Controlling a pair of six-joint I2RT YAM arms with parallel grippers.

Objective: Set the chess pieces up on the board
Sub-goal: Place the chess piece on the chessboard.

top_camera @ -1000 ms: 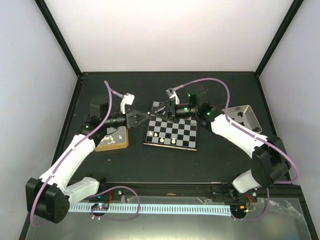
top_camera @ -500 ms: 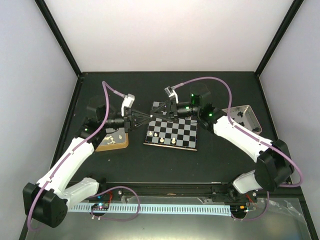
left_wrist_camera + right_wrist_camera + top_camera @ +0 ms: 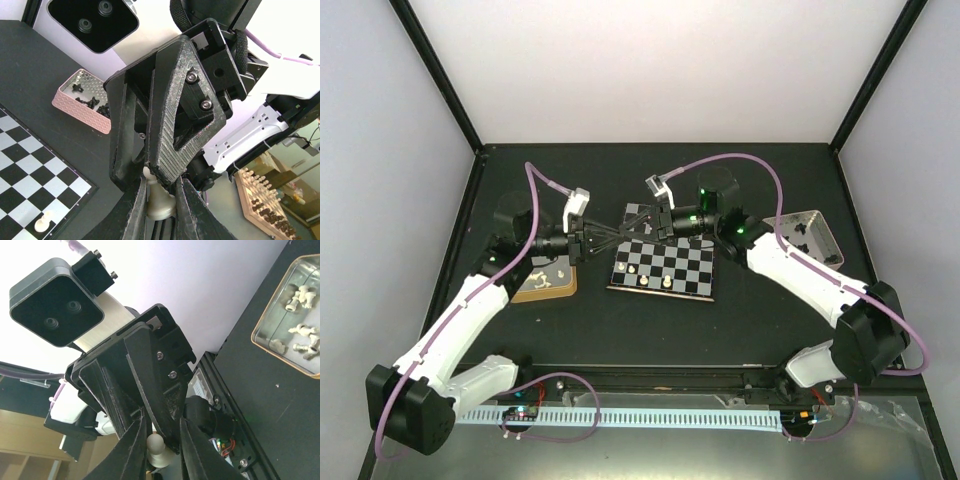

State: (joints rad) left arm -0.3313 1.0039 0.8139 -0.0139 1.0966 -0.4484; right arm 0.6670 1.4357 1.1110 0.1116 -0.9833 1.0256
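Observation:
My two grippers meet in the air over the far left corner of the board [image 3: 690, 262]. The left gripper [image 3: 612, 238] [image 3: 161, 192] is shut on the base of a cream-white pawn [image 3: 159, 202]. From the opposite side the right gripper [image 3: 620, 234] [image 3: 162, 427] has its fingers pressed against the same pawn's head [image 3: 155, 445]. In the top view the fingers hide this pawn. Four white pieces [image 3: 646, 280] stand along the near rows of the board. Another white pawn [image 3: 44, 220] shows on a board square in the left wrist view.
A gold-sided tin [image 3: 545, 293] [image 3: 272, 297] left of the board holds several white pieces. A pinkish-silver tin [image 3: 830, 245] [image 3: 80, 112] to the right holds several black pieces. Black frame posts and pale walls enclose the dark table.
The right arm has risen a little with the left gripper's fingertips, and its jaws have closed from wide open onto the pawn's head. The left gripper kept its hold.

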